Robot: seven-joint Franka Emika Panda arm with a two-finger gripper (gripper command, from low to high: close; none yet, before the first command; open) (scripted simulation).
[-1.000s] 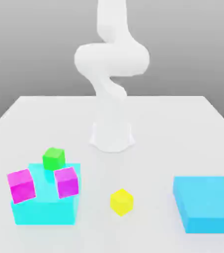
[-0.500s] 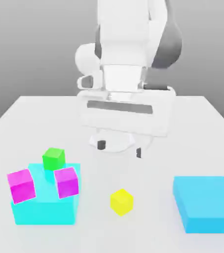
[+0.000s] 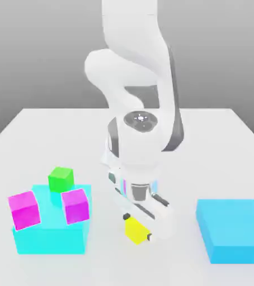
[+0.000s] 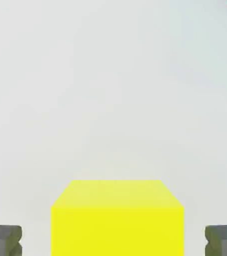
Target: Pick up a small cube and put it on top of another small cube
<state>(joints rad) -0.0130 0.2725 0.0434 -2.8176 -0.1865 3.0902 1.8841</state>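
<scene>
The gripper hangs low over the table with jaws spread wide (touching nothing), one finger on either side of the yellow cube, which sits on the table.

Small cubes, four in all: one yellow cube, one green cube, two magenta, the first magenta cube and the second magenta cube. Large cyan blocks, two: one cyan block toward the counter's near-left corner, another cyan block toward its near-right corner. One counter.
</scene>
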